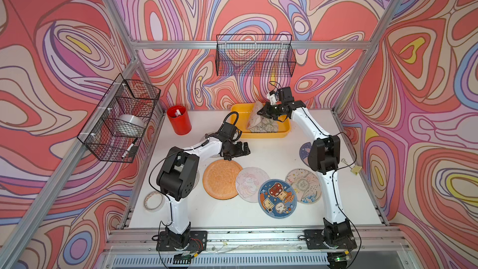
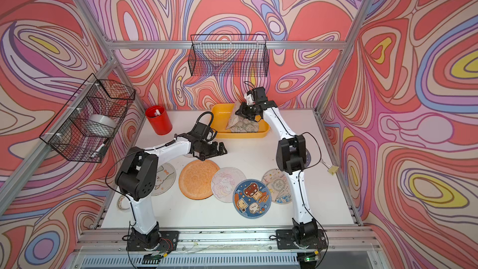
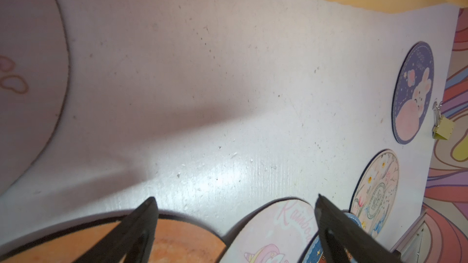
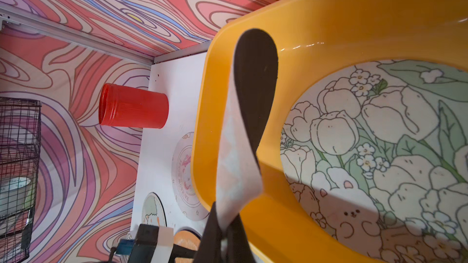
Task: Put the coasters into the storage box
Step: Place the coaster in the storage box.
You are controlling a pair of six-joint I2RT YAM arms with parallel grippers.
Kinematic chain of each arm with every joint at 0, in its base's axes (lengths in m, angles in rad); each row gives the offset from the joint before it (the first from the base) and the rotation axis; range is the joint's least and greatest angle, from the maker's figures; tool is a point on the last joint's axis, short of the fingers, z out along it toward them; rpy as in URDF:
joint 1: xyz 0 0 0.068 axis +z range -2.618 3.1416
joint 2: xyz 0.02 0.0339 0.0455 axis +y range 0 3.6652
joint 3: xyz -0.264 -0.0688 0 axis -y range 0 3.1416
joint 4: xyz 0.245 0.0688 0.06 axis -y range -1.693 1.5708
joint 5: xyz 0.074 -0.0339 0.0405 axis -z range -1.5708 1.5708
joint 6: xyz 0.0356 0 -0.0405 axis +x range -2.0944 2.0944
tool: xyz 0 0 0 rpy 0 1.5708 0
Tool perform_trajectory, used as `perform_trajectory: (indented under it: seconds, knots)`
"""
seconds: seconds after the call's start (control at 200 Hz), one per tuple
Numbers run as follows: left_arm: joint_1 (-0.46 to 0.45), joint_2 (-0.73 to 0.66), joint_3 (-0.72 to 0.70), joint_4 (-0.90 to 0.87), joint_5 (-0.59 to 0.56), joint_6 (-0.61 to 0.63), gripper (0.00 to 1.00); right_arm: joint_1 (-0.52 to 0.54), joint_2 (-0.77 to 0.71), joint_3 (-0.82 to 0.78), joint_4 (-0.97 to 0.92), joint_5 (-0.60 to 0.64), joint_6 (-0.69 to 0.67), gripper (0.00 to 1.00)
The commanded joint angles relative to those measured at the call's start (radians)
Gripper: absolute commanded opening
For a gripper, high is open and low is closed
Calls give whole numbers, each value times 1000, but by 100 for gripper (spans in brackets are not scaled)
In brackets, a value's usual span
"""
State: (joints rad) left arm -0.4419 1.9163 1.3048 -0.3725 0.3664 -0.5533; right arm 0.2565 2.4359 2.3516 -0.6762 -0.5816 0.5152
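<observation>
My right gripper is shut on the edge of a pale coaster with a dark underside, which hangs bent over the yellow storage box. A floral coaster lies flat in the box. My left gripper stands open and empty just above the table, by the far edges of the orange coaster and the unicorn coaster. A blue cartoon coaster, a pale botanical one and a purple bunny one lie to the right. Another pale coaster is partly hidden under my left arm.
A red cup stands left of the box at the back. A tape ring lies at the table's front left edge and a binder clip at its right edge. Wire baskets hang on the walls.
</observation>
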Motion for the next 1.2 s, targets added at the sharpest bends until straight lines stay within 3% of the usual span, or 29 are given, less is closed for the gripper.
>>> perform_trajectory:
  seconds: [0.0, 0.18, 0.391, 0.491, 0.836, 1.192]
  knots:
    - [13, -29, -7, 1, -2, 4, 98, -12, 54, 28, 27, 30, 4, 0]
    - [17, -22, 13, -7, -10, 9, 99, -41, 96, 35, -84, 111, -50, 7]
    - [26, -14, 31, -9, -18, 16, 100, -52, 64, 37, -194, 235, -114, 40]
    - [31, -12, 40, -13, -21, 21, 100, -51, 44, 37, -225, 276, -127, 50]
    - [71, -32, 45, -45, -54, 56, 100, -50, -75, -65, -230, 281, -122, 67]
    - [223, -52, 78, -98, -183, 107, 100, 25, -189, -233, -173, 182, -119, 83]
